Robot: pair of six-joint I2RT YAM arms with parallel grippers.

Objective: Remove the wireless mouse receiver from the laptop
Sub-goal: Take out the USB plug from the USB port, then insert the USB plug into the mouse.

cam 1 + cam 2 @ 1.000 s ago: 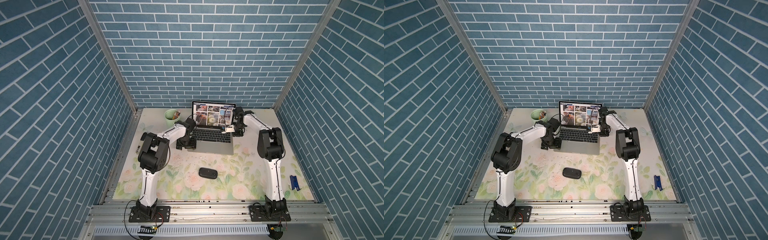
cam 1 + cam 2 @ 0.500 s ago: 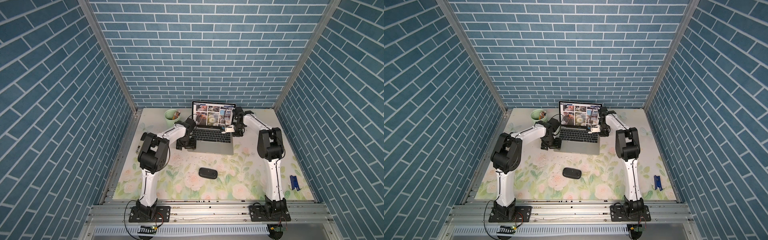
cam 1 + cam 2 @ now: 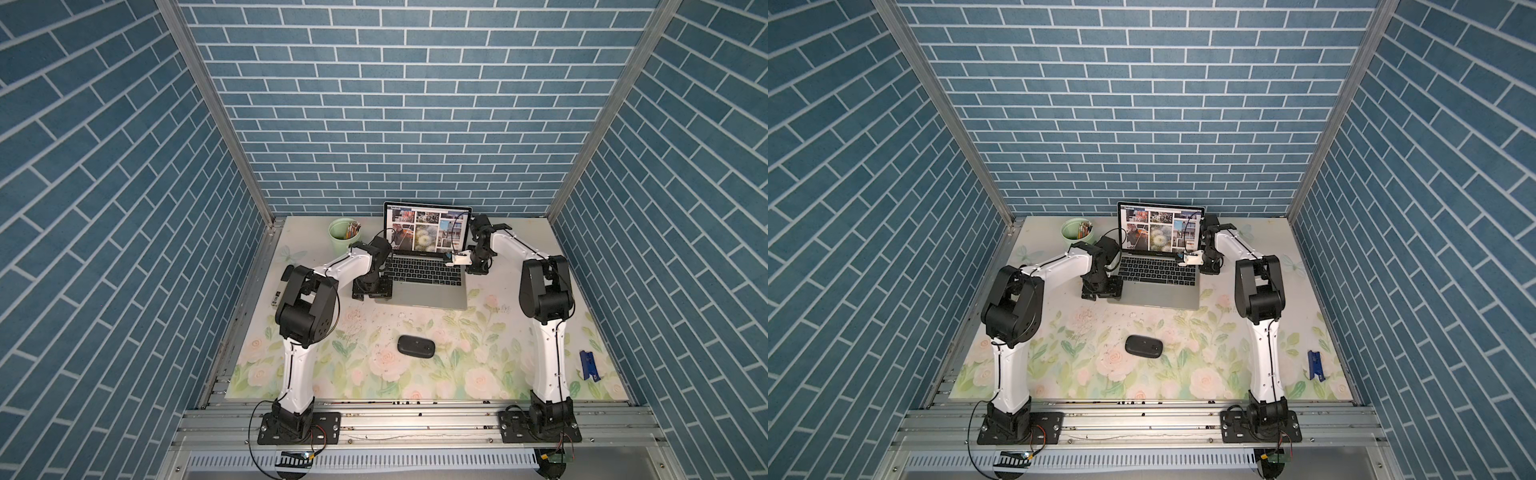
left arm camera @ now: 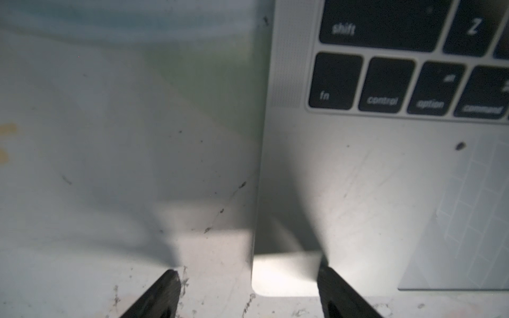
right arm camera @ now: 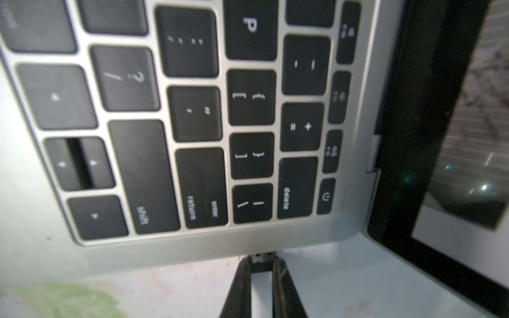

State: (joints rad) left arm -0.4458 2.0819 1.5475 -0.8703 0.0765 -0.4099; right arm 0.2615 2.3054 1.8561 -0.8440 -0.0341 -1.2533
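Wireless mouse receiver (image 5: 263,263), pinched by right gripper (image 5: 261,260), visible only in wrist view

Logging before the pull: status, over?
Right gripper shut on the receiver at the laptop edge. Left gripper open, straddling its front corner. Path clear.

Laptop (image 3: 419,294) open at back centre of floral bench (image 3: 482,332), screen showing a photo collage. Left gripper (image 3: 374,293) down at its front-left corner. Right gripper (image 3: 468,269) at its right edge, near the hinge. Black mouse (image 3: 416,345) in front, well apart. Green cup (image 3: 344,240) back left. Small blue object (image 3: 588,365) far right.
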